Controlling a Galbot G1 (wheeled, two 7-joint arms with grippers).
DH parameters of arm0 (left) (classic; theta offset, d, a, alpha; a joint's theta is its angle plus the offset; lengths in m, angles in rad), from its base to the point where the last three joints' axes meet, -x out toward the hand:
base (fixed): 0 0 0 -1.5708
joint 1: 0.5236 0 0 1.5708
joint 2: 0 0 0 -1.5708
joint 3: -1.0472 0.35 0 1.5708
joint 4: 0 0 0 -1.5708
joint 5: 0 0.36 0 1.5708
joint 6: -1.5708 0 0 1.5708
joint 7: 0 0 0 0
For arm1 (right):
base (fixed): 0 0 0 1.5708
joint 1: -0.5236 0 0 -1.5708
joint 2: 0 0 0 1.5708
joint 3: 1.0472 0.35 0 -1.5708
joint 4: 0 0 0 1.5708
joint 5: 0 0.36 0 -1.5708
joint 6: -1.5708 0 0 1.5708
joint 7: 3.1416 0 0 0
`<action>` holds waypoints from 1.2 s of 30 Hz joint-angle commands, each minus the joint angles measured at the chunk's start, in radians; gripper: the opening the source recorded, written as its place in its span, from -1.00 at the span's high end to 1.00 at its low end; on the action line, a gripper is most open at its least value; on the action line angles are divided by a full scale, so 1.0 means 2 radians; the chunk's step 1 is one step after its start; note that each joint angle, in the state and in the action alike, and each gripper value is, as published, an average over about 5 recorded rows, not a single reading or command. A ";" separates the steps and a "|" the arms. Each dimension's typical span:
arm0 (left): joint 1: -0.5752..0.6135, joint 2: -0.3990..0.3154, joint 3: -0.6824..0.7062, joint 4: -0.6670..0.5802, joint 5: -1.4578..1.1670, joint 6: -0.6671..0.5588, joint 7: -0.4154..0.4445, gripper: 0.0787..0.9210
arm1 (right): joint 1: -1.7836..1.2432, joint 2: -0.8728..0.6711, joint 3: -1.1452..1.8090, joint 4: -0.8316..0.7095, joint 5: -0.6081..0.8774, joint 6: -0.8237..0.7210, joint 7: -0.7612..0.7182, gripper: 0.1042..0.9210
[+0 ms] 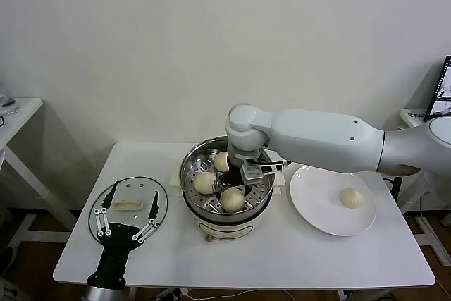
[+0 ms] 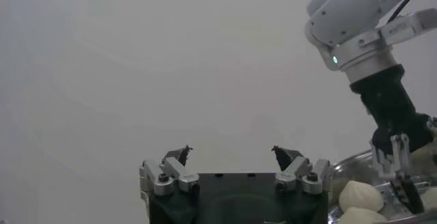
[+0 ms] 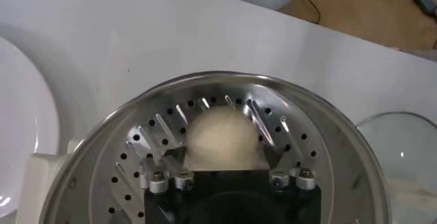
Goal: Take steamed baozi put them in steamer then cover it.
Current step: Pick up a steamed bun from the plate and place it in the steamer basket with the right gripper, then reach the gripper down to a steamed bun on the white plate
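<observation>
Baozi: I count three in the steamer (image 1: 262, 195), one (image 1: 351, 198) on plate (image 1: 313, 206) at three o'clock, right gripper (image 1: 227, 180) spread around a bun (image 3: 222, 138), left gripper (image 1: 127, 215) splayed over the cover (image 1: 161, 199) at nine o'clock.

Landmark: white plate (image 1: 320, 206), flat and round, lying on the white surface (image 1: 282, 259).
Surface: white rectangular tabletop against a plain pale wall (image 1: 176, 47), which rises behind the plate.
Side table: white, with slanted legs (image 1: 17, 114); it stands well apart from the plate, past the surface's far end.
Screen: dark-framed edge (image 1: 444, 89), up behind the plate at the picture's border.
Floor: brown (image 3: 362, 7), beyond the surface's edge.
</observation>
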 commanded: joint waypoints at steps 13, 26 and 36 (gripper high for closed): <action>-0.001 0.003 0.008 0.002 0.002 0.000 0.000 -0.77 | 0.044 -0.159 0.082 -0.150 0.210 -0.282 -0.083 -0.76; 0.002 0.005 0.008 -0.001 0.004 0.003 -0.001 -0.77 | -0.067 -0.206 0.129 -0.398 0.155 -0.303 -0.096 -0.76; 0.006 0.004 0.003 -0.004 0.004 0.007 -0.003 -0.77 | -0.166 -0.192 0.176 -0.424 0.111 -0.288 -0.074 -0.76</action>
